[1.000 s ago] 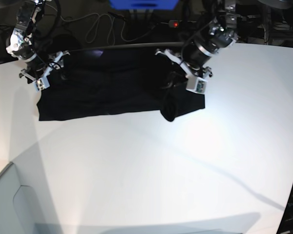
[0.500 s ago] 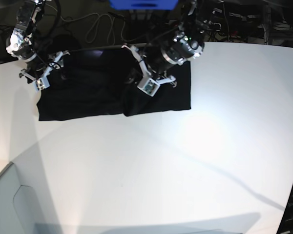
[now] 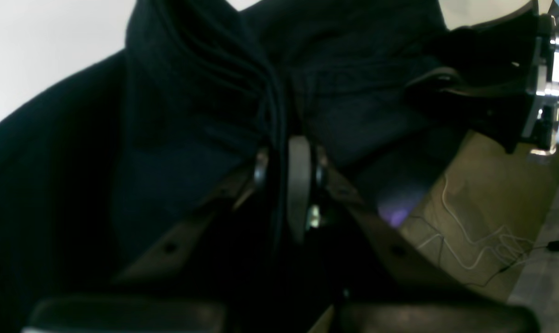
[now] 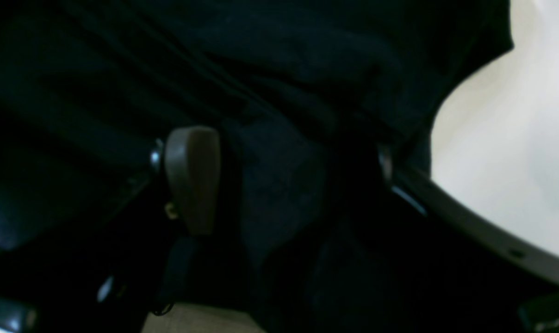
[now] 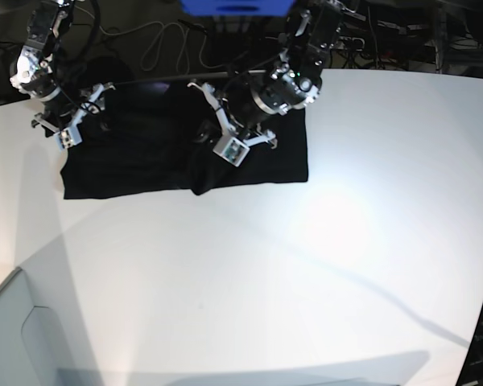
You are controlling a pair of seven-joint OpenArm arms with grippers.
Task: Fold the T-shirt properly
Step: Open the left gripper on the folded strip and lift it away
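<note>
Under dark folds, left tool (image 3: 288,173) pinches the T-shirt (image 5: 145,157); right tool (image 4: 284,171) gapes.

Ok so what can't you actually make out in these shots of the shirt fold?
- Base view: the left gripper tips are lost against the black T-shirt.
- Base view: the shirt's far edge merges with the dark background behind the table.
- Right wrist view: dark and blurred; the right gripper stands open over cloth, contact unclear.
- The shirt's print shows in no view.
</note>
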